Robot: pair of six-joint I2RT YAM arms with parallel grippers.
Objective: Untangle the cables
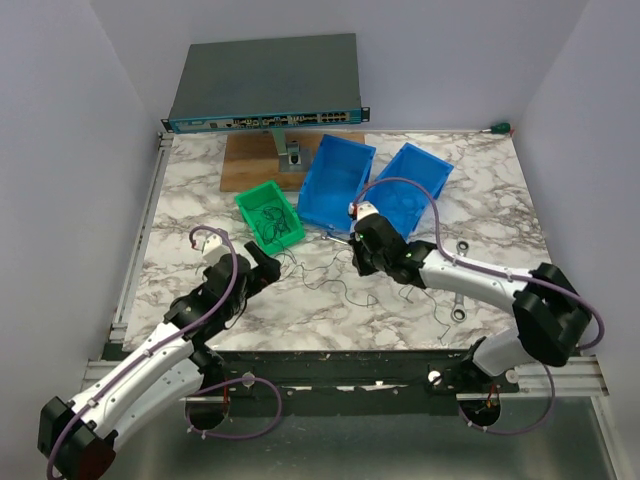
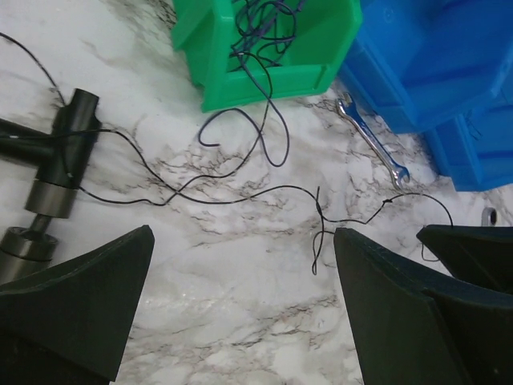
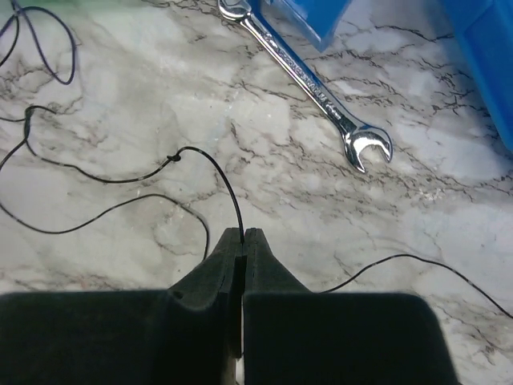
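Observation:
Thin black cables (image 1: 335, 280) trail in loose curves over the marble table between my two arms. One black strand (image 3: 218, 172), knotted partway along, runs straight into my right gripper (image 3: 243, 234), which is shut on it just above the tabletop. In the top view that gripper (image 1: 357, 262) sits in front of the blue bins. A scribble of dark blue cables (image 2: 258, 36) fills the green bin (image 2: 321, 60) and spills over its front wall. My left gripper (image 2: 242, 233) hangs open over bare marble, the long black strand (image 2: 232, 200) lying just beyond its fingertips and untouched.
Two blue bins (image 1: 340, 180) stand behind the right gripper. A silver wrench (image 3: 309, 80) lies beside them and another (image 1: 458, 305) by the right forearm. A network switch (image 1: 265, 85) on a wooden board (image 1: 250, 165) occupies the back. A black hammer lies at the left.

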